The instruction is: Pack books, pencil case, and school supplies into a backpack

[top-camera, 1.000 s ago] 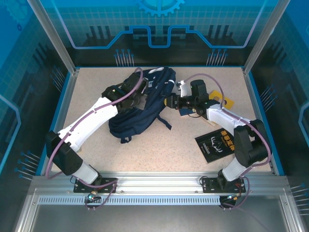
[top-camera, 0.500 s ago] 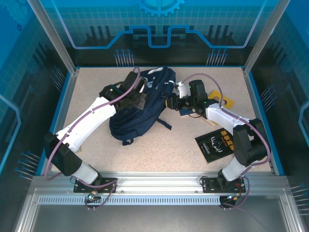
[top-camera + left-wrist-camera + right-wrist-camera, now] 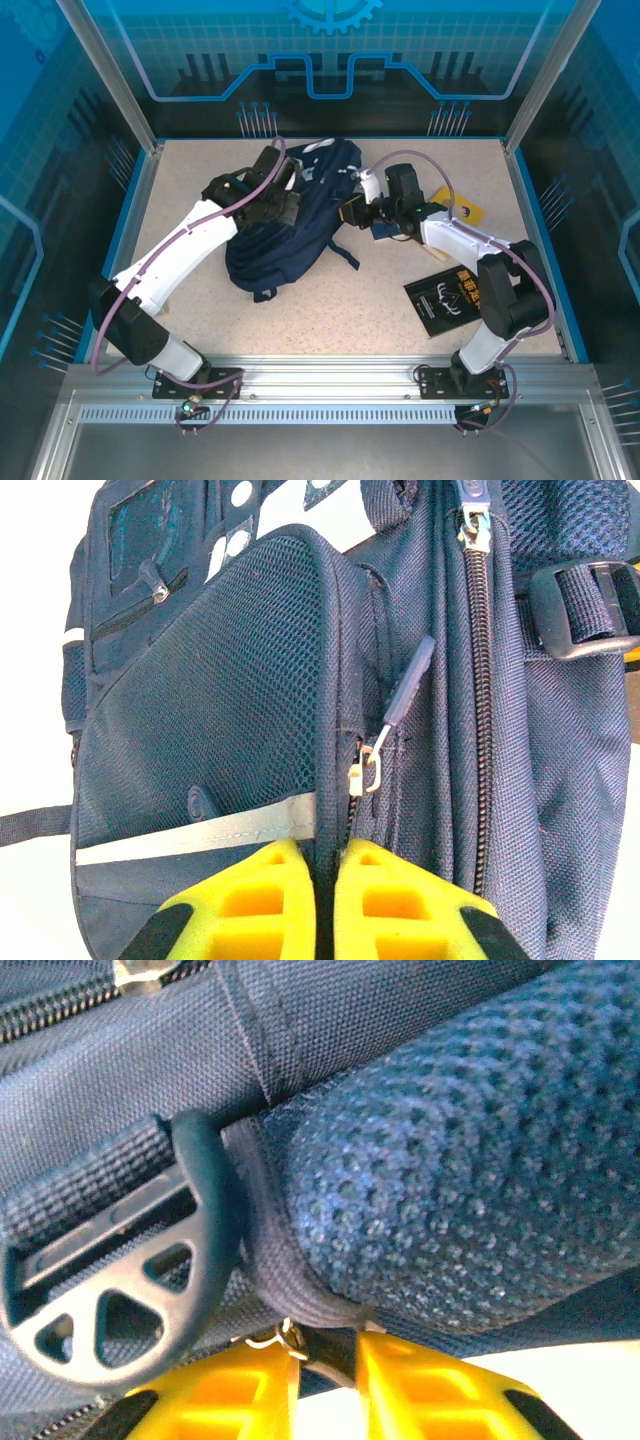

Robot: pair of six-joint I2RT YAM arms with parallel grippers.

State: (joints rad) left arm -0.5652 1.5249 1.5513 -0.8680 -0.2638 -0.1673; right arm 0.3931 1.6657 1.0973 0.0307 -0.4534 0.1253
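Over the last second both arms stay almost where they were, with the right hand (image 3: 348,212) against the side of the backpack (image 3: 290,240). Both hands now meet the backpack from opposite sides. The left hand (image 3: 286,206) lies over its upper middle, and its yellow fingers (image 3: 255,895) are pressed together on a fold of navy fabric beside a zipper track. A small metal zipper pull (image 3: 365,775) with a dark tab hangs just beyond the fingertips. In the right wrist view the right hand's fingers stand narrowly apart with a dark seam edge of the backpack pinched between them, and a small metal ring sits at that seam. Around the left hand's grip lie a mesh pocket (image 3: 220,700) of open weave and a pale grey stripe (image 3: 200,832) across its lower edge. A dark plastic buckle (image 3: 110,1270) threaded on ribbed webbing sits left of the right hand's grip, with a padded, dimpled mesh panel (image 3: 450,1140) to the right. The backpack is slumped on the speckled beige table, its straps trailing toward the near edge. A black book (image 3: 447,297) with white print lies flat well to the right, beside the right arm's elbow. A yellow item (image 3: 468,211) shows partly from behind that arm's forearm.
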